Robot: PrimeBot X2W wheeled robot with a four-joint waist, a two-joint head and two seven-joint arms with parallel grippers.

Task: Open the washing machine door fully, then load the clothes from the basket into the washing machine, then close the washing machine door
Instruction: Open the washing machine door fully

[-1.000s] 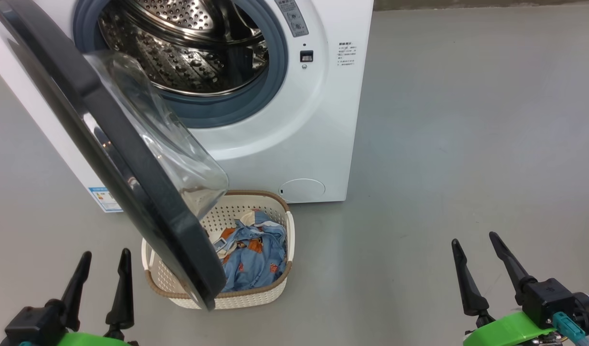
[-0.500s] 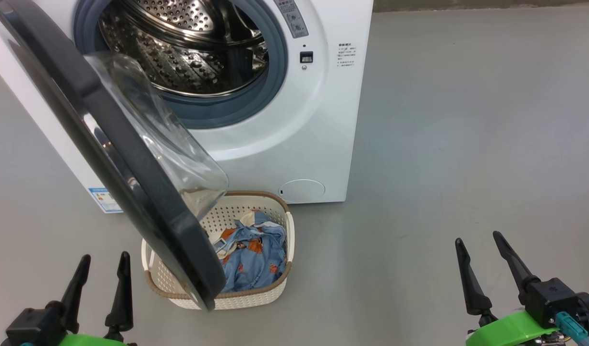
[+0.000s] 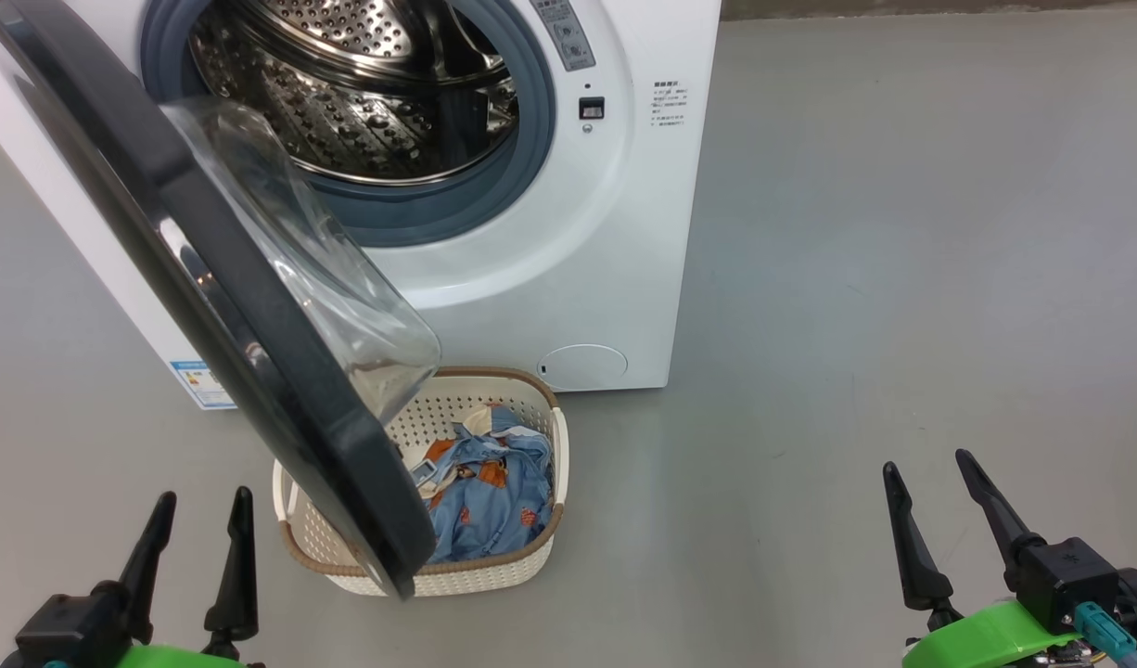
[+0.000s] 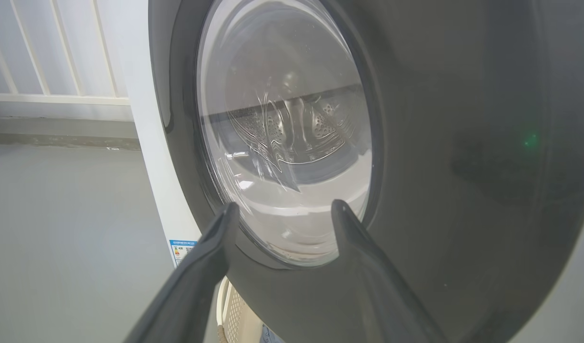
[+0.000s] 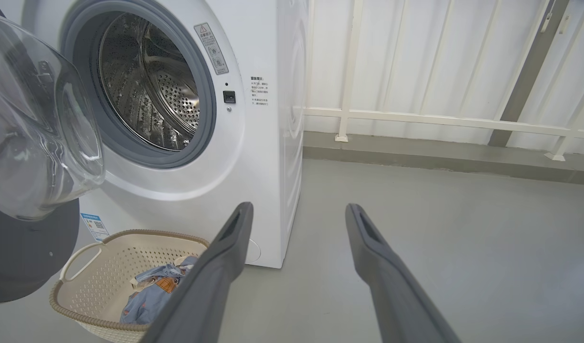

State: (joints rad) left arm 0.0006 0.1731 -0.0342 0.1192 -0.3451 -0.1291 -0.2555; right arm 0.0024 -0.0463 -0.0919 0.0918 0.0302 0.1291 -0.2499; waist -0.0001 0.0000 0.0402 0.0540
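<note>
**Door swung out, clothes in basket, both claws released**

- Landmark: washing machine [image 3: 568, 269], white front-loader standing on grey floor [image 3: 856, 278].
- Door [image 3: 253, 343]: hinged at the machine's left side and swung well out from its front. The black rim runs diagonally and the clear glass bowl bulges back toward the opening. Steel dimpled drum [image 3: 364, 102] and grey-blue gasket [image 3: 439, 218] are exposed. No laundry is visible in the part of the drum on show.
- Basket [image 3: 476, 580]: on the floor just in front of the machine, below the opening and close to the round service flap [image 3: 582, 366]. In the head view the door's lower edge hides its left part.
- Clothes [image 3: 494, 501]: bundled inside the basket, light blue with orange-brown print and a cream patch.
- Label sticker [image 3: 198, 385]: low on the machine's left front corner, beside the door rim.
- Left claw [image 3: 206, 494]: released, fingers spread, holding nothing. It is in front of the machine, on the near side of the door, facing the door's outer face without touching it.
- Right claw [image 3: 926, 459]: released, fingers spread, holding nothing. It is in front of the machine and off to its right, well apart from the basket.
</note>
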